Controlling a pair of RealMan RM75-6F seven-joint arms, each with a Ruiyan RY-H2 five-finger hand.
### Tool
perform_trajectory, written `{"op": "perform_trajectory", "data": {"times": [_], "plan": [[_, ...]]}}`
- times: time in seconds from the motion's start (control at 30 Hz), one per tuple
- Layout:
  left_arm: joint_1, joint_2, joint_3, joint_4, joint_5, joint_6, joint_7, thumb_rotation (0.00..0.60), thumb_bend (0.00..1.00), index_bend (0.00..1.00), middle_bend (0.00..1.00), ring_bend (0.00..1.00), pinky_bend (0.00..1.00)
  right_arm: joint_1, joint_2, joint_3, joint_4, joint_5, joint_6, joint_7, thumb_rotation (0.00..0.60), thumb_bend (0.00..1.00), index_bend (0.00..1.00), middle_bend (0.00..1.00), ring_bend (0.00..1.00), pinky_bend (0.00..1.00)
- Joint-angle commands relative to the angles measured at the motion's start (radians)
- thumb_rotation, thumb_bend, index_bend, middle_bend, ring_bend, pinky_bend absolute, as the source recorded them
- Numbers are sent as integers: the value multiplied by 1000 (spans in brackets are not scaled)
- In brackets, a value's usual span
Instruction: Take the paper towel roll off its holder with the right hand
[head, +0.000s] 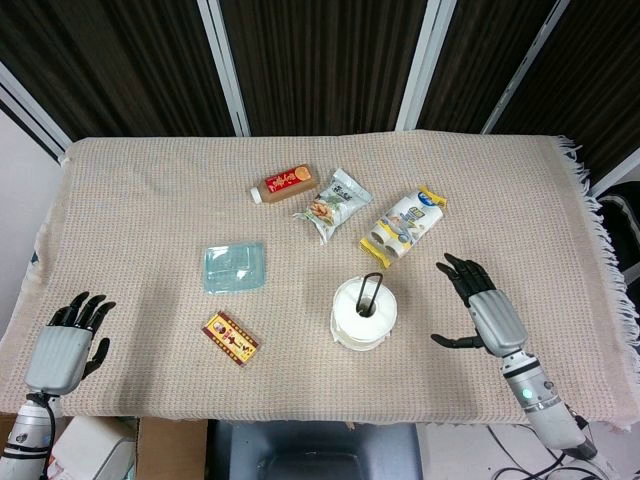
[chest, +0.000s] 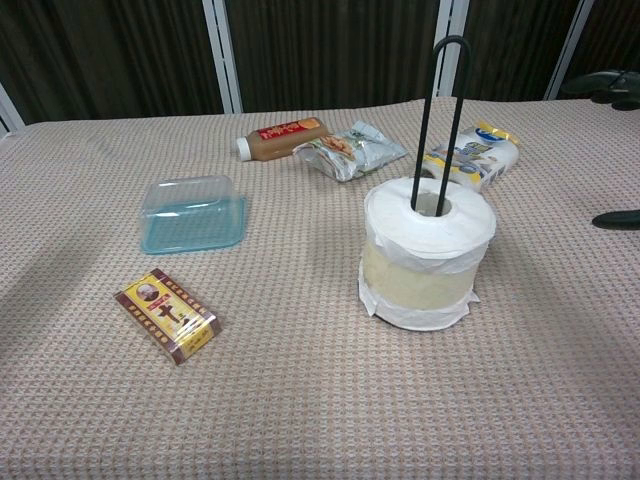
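Note:
The white paper towel roll (head: 364, 315) (chest: 428, 256) stands upright on its holder, whose black wire loop (head: 371, 291) (chest: 441, 120) rises through the core. My right hand (head: 483, 308) hovers to the right of the roll with fingers spread and nothing in it, a gap between it and the roll. In the chest view only its dark fingertips (chest: 618, 84) show at the right edge. My left hand (head: 70, 338) hovers near the table's front left edge, fingers apart and holding nothing.
Behind the roll lie a yellow and white packet (head: 403, 225), a green snack bag (head: 331, 204) and a brown bottle (head: 283, 184). A clear blue lidded box (head: 234, 266) and a small red and yellow box (head: 231, 338) sit to the left. A beige cloth (head: 150, 200) covers the table.

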Motion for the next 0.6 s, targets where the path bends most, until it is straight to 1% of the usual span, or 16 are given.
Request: {"op": "perform_trajectory", "data": {"times": [0.03, 0.27, 0.4, 0.53, 0.6], "plan": [[-2, 1, 4, 2, -2, -7, 4, 600, 455, 225, 170, 132, 318, 0, -6, -4, 10, -4, -2, 7, 600, 0, 0, 0, 0, 91], [-6, -1, 9, 15, -7, -16, -10, 600, 453, 226, 178, 132, 320, -1, -17, -9, 23, -9, -5, 37, 600, 0, 0, 0, 0, 91], [-5, -3, 10, 24, -9, -13, -20, 600, 455, 227, 179, 132, 322, 10, -23, -24, 25, -30, -26, 103, 600, 0, 0, 0, 0, 91], [0, -12, 15, 32, -11, -8, -33, 600, 455, 234, 180, 132, 323, 31, -49, -37, 45, -59, -51, 177, 600, 0, 0, 0, 0, 91], [1, -14, 19, 38, -10, -11, -32, 600, 455, 238, 182, 132, 324, 45, -64, -37, 55, -64, -67, 187, 600, 0, 0, 0, 0, 91]]}}
